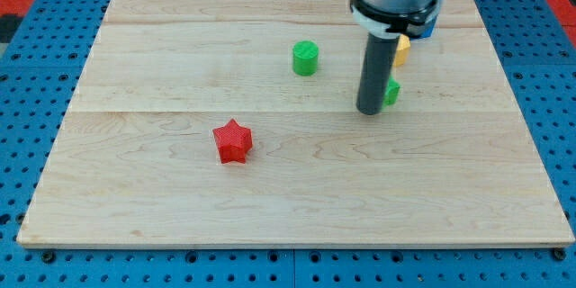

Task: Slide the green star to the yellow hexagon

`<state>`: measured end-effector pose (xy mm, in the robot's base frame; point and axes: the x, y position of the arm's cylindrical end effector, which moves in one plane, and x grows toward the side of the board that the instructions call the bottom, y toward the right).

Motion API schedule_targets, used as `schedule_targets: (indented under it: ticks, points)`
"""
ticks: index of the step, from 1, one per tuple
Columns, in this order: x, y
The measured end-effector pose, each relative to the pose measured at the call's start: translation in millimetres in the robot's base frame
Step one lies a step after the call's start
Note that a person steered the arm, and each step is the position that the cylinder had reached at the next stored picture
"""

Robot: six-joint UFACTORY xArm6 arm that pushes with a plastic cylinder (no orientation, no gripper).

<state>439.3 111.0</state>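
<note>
- My tip is resting on the wooden board in the view's upper right part; you are looking at a bare rod with no jaws at all, so there is nothing on it to stand apart or close together.
- The green star is sitting just at the tip's right side, touching the rod or very nearly so (you are seeing only a sliver of it, so its star shape cannot be made out from here).
- The yellow hexagon is lying just above the green piece, toward the view's top, and is likewise mostly hidden behind the rod; whether the two blocks are touching, you cannot tell.
- A blue block is peeking out beside the arm's housing, near the board's top edge, its shape unclear.
- The green cylinder is standing well to the tip's left, apart from everything else.
- The red star is lying farther left and lower, alone near the board's middle.
</note>
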Motion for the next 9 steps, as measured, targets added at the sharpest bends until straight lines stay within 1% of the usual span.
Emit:
schedule_targets:
  ticks: [1, 2, 3, 4, 6, 9]
  points:
    - [0, 24]
    - [-31, 24]
    - [-40, 5]
    - [-32, -70]
    - [-64, -165]
    - [-65, -173]
